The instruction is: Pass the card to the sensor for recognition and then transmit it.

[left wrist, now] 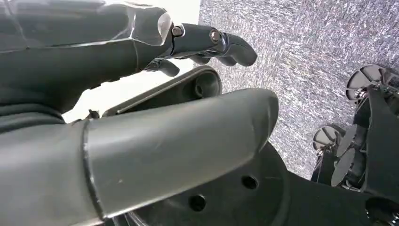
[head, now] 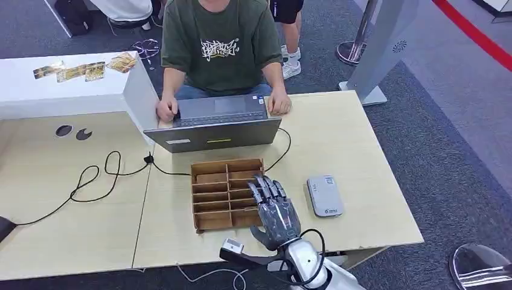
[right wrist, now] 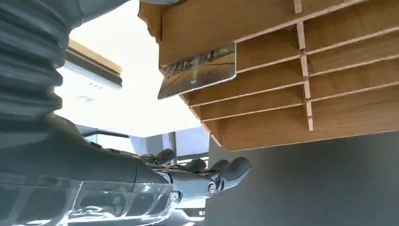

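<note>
head view: right hand (head: 275,211) open over slotted box (head: 211,199), card (right wrist: 197,70) inside.

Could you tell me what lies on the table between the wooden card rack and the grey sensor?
In the head view the robot hand hovers beside the rack; toward the sensor the table is bare.

Pale wooden table (head: 362,151) on grey carpet (head: 447,151), white counter (head: 60,90) behind.

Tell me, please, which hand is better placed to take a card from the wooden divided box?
The right hand. It hovers with fingers spread over the wooden divided box, and its wrist view shows a card sticking out of a slot there. The left hand hangs beside the body above the carpet.
</note>
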